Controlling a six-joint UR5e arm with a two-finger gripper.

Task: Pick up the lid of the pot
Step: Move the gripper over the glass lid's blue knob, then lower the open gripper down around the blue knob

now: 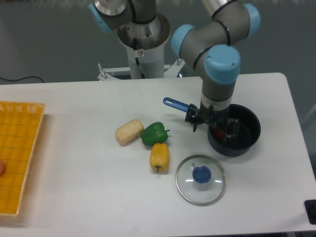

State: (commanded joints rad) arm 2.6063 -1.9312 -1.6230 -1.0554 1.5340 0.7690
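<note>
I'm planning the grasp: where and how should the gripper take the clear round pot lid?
Probably best by its round blue knob, coming straight down with a finger either side. The clear round pot lid lies flat, knob up near its middle, while its low rim offers little to pinch.

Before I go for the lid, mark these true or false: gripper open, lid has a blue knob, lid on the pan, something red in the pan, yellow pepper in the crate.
The gripper is open. True.
The lid has a blue knob. True.
The lid is on the pan. False: it lies on the table, beside the pan.
A red thing is in the pan. True.
The yellow pepper is in the crate. False: it lies on the table, near the green pepper.
</note>
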